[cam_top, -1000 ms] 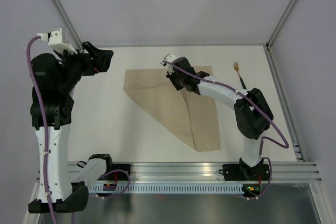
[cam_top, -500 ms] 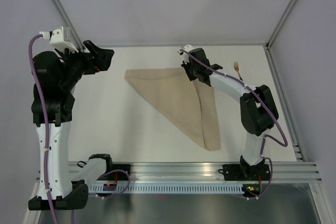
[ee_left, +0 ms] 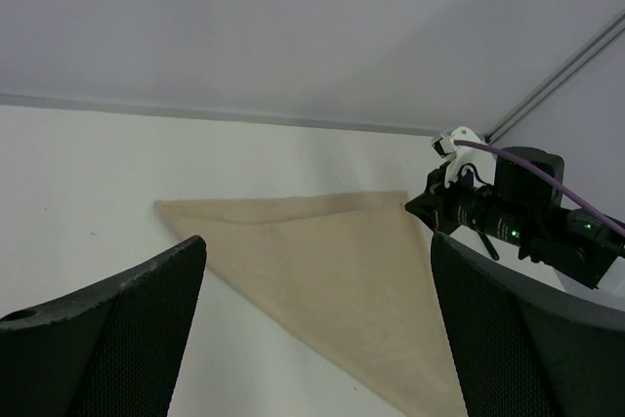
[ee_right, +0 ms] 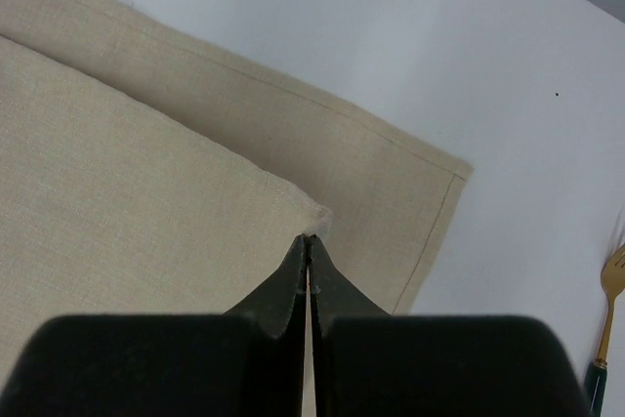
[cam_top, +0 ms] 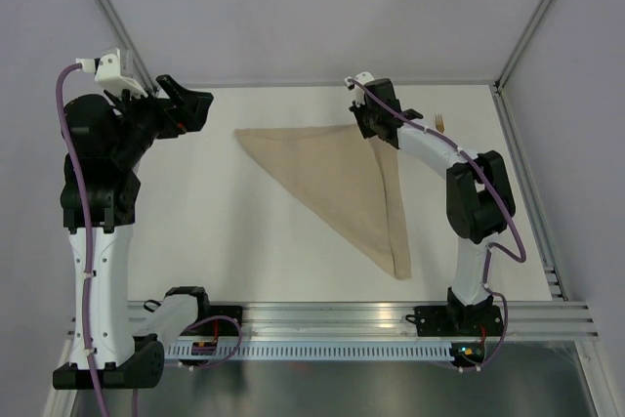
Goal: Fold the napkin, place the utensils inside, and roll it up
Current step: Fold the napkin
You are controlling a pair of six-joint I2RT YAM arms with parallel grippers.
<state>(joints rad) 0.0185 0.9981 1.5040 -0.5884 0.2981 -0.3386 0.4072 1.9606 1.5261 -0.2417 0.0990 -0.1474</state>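
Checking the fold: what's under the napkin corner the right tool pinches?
The lower layer of the napkin, its hemmed corner showing beyond the right tool. Anything beneath is covered.

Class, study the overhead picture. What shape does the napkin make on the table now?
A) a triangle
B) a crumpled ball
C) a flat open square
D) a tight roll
A: the napkin is nearly folded corner to corner into a triangle, with its upper layer's corner pinched in the shut right tool.
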